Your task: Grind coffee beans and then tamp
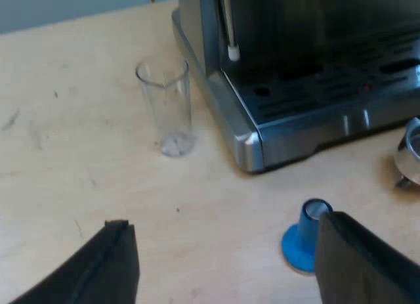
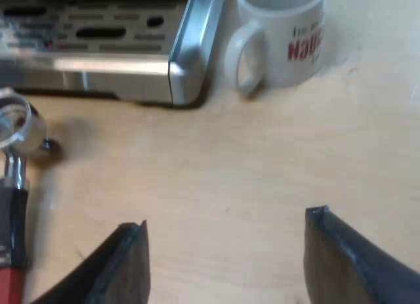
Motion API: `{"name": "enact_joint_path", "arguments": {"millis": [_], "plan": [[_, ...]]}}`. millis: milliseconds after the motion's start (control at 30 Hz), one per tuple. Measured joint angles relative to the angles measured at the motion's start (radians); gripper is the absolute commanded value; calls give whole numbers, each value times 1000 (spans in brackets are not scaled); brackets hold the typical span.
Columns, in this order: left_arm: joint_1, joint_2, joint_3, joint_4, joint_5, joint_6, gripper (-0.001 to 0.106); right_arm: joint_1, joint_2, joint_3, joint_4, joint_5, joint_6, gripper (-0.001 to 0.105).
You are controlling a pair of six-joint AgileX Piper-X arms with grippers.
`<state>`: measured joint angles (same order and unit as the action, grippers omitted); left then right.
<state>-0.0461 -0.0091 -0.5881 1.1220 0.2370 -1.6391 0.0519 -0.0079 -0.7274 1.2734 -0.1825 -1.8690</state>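
The tamper (image 1: pixel 303 240) and holder (image 2: pixel 14 212) sit before the machine (image 1: pixel 295 113).

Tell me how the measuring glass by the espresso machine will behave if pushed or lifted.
The measuring glass stands upright, tall and narrow, so a push near its rim would probably tip it, and its round wall would then let it roll. It looks empty and thin-walled, so it is likely light but breakable. Its smooth clear wall may slip in a grip.
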Motion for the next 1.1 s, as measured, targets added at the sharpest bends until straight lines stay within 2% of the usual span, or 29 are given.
{"name": "enact_joint_path", "arguments": {"millis": [133,600,933,1100], "plan": [[0,0,43,0,37,0,59,0,0,56,-8,-7,0,54],[0,0,40,-9,45,0,59,0,1,156,-98,-7,14,54],[0,0,40,-9,45,0,59,0,1,160,-98,-7,22,54],[0,0,58,-54,45,0,59,0,1,160,-89,-7,22,54]]}}
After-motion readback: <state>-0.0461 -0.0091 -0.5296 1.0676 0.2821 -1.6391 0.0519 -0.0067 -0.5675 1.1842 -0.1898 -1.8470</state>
